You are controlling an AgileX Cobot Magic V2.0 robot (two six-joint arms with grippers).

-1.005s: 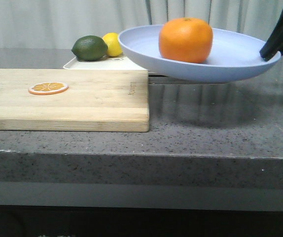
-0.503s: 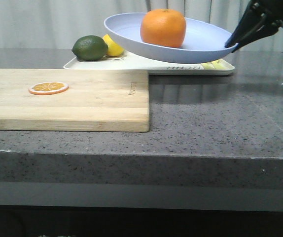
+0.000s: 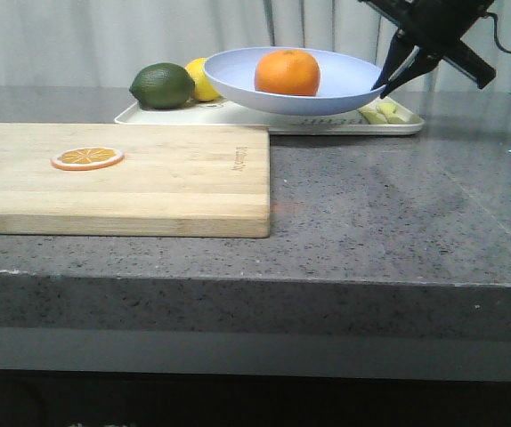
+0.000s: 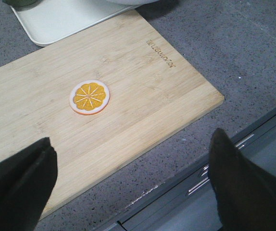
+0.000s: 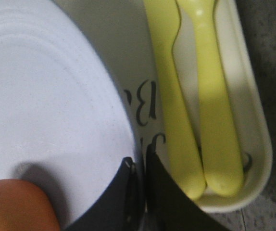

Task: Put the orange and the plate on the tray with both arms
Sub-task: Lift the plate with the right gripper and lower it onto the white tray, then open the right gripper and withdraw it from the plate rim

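Note:
The orange (image 3: 287,72) sits in the lavender-blue plate (image 3: 344,89). My right gripper (image 3: 387,85) is shut on the plate's right rim and holds it just above the cream-white tray (image 3: 327,127) at the back of the counter. In the right wrist view the fingertips (image 5: 139,166) pinch the plate's rim (image 5: 123,115), the orange (image 5: 13,207) shows at the corner, and the tray (image 5: 258,144) lies below. My left gripper (image 4: 133,168) is open and empty, hovering over the counter's front edge by the cutting board; it does not show in the front view.
A green avocado (image 3: 162,85) and a yellow lemon (image 3: 204,78) sit at the tray's left end. Yellow-green utensils (image 5: 195,96) lie at its right end. A wooden cutting board (image 3: 122,178) with an orange slice (image 3: 87,158) lies front left.
My right gripper has carried the plate with the orange away from the camera and down, from high in front to just over the tray.

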